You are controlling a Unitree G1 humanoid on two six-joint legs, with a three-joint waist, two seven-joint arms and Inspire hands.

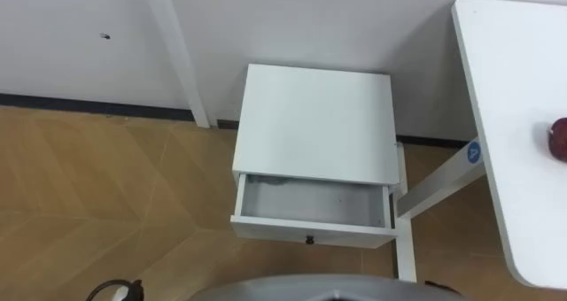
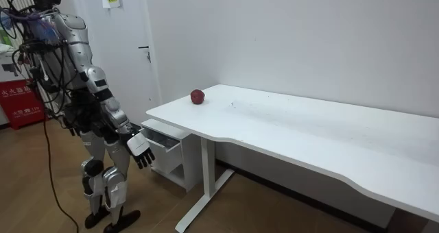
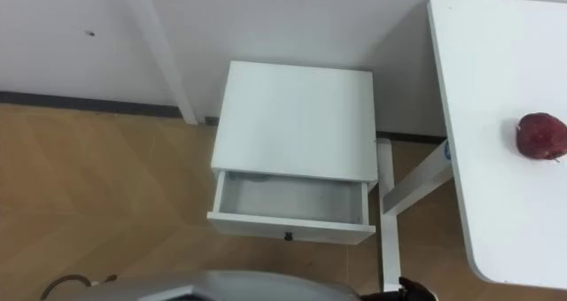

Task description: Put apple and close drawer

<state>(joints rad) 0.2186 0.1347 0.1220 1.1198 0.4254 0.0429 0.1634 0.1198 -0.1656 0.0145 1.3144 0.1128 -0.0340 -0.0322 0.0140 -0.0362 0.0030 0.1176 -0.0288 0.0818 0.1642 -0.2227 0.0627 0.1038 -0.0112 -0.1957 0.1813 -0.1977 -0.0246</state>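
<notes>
A dark red apple [image 3: 541, 135] lies on the white table [image 3: 478, 115] to my right, near its end; the room view has the apple [image 2: 197, 96] at the table's far corner. In front of me a white cabinet [image 1: 314, 119] stands against the wall. Its drawer [image 1: 310, 202] is pulled out and has nothing in it. I stand a step back from the cabinet. My right hand [image 2: 139, 149] is held forward with relaxed, spread fingers, holding nothing, close to the front of the drawer [image 2: 161, 136].
The table's white leg and foot [image 1: 405, 221] run just right of the cabinet. Bare wooden floor [image 1: 106, 186] lies left of the cabinet. A door [image 2: 127, 48] is in the wall ahead of me in the room view.
</notes>
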